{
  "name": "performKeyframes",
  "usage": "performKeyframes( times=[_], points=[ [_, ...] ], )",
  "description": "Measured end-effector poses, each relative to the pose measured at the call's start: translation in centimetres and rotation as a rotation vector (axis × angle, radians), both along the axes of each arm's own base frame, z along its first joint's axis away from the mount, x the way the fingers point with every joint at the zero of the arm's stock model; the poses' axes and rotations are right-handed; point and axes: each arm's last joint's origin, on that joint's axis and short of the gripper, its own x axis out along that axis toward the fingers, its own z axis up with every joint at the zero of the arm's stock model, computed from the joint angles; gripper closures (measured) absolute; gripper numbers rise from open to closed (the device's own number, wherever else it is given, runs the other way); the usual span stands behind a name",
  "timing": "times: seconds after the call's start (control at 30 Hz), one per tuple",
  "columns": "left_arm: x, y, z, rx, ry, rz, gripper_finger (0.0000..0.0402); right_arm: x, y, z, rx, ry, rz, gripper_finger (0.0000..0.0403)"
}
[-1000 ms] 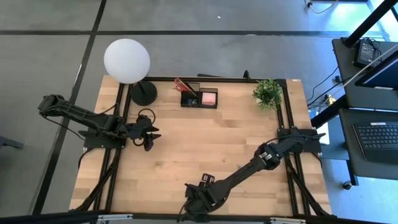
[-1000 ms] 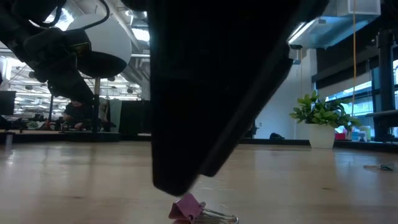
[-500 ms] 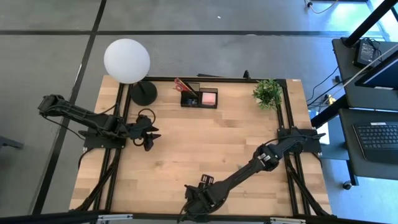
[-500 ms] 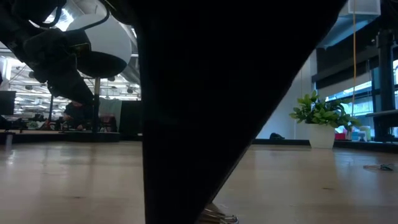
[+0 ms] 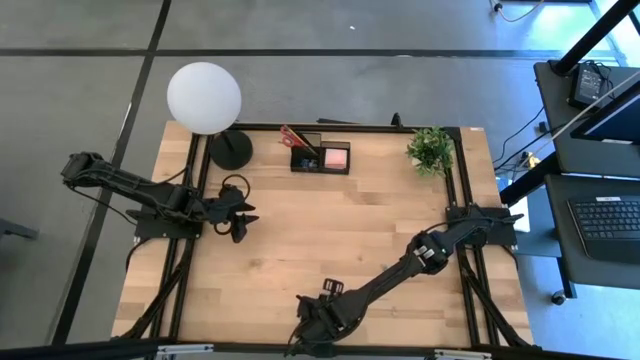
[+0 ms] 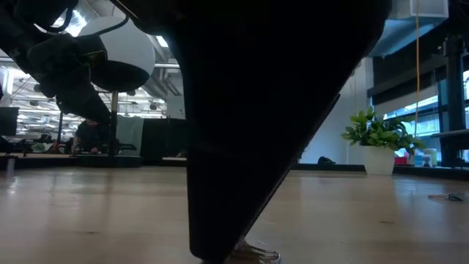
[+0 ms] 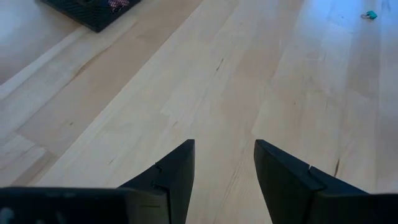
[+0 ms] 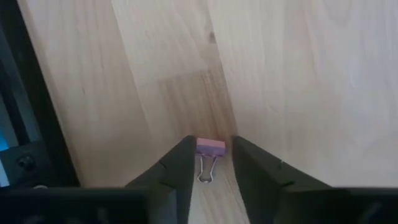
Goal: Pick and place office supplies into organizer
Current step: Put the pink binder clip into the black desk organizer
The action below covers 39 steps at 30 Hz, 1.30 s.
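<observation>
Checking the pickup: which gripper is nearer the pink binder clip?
Right. The right gripper straddles the pink binder clip at the near edge; the left gripper waits far off.

Table (image 5: 380, 215): pale wood planks, smooth, a soft sheen seen in the low view
Binder clip (image 8: 209, 148): pink painted body, matt; handles of bright bare wire
Right gripper (image 8: 210, 167): fingers of dark matt plastic, flat-faced
Left gripper (image 7: 224, 163): same dark matt finish
Organizer (image 5: 320, 157): black, mesh-like wall seen in the left wrist view
Lamp globe (image 5: 204, 96): white, smooth, matt
Plant (image 5: 431, 148): green leaves, white pot
</observation>
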Motion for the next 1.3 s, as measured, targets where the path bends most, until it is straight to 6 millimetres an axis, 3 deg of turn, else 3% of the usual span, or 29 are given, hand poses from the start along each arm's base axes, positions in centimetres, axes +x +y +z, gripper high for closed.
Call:
performKeyframes(
  times=[0.27,0.77,1.0,1.3],
  points=[
    [0.0,0.0,0.0,0.001,0.000,0.001,0.0242,0.1,0.1,0.0,0.000,-0.005,0.020,0.0333],
    [0.0,0.0,0.0,0.001,0.000,0.001,0.0242,-0.2,-0.5,0.3,-0.014,0.038,0.002,0.0336],
    [0.0,0.0,0.0,0.001,0.000,0.001,0.0242,-0.1,-2.3,1.5,-0.059,0.095,0.015,0.0335],
    [0.0,0.0,0.0,0.000,0.000,0.001,0.0242,1.4,-6.4,2.4,-0.104,0.127,0.085,0.0334]
  ],
)
